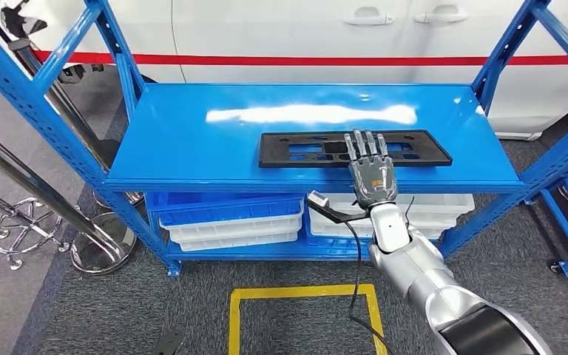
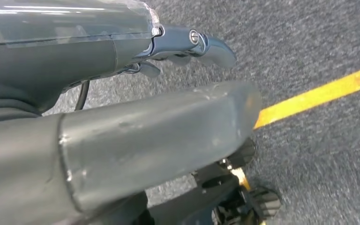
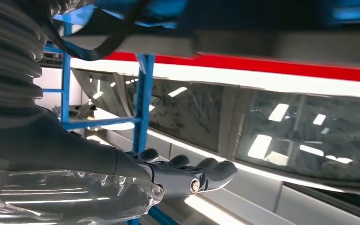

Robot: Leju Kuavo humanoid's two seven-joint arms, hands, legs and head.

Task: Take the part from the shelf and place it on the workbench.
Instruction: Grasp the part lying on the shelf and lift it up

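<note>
Your right hand (image 1: 370,171) reaches out over the front edge of the blue shelf (image 1: 192,140), tilted up, its fingers (image 1: 362,145) straight and pointing forward and slightly upward above the part (image 1: 288,149); it holds nothing, and whether the fingertips actually touch the part you cannot tell from the head view. The part is a long black flat panel with cut-outs, lying flat on the top board of the shelf toward its front edge, right of centre, with its long side along the edge. In the right wrist view the same hand (image 3: 178,176) shows straight fingers side by side. Your left hand (image 2: 187,47) hangs low over grey carpet (image 2: 318,37), near a yellow line (image 2: 318,96); its fingers are straight and hold nothing. On the lower level of the shelf sit blue and white bins (image 1: 229,222). Behind the shelf stands a white car (image 1: 303,29) with a red stripe. A yellow square (image 1: 303,318) is marked on the floor in front of the shelf.
</note>
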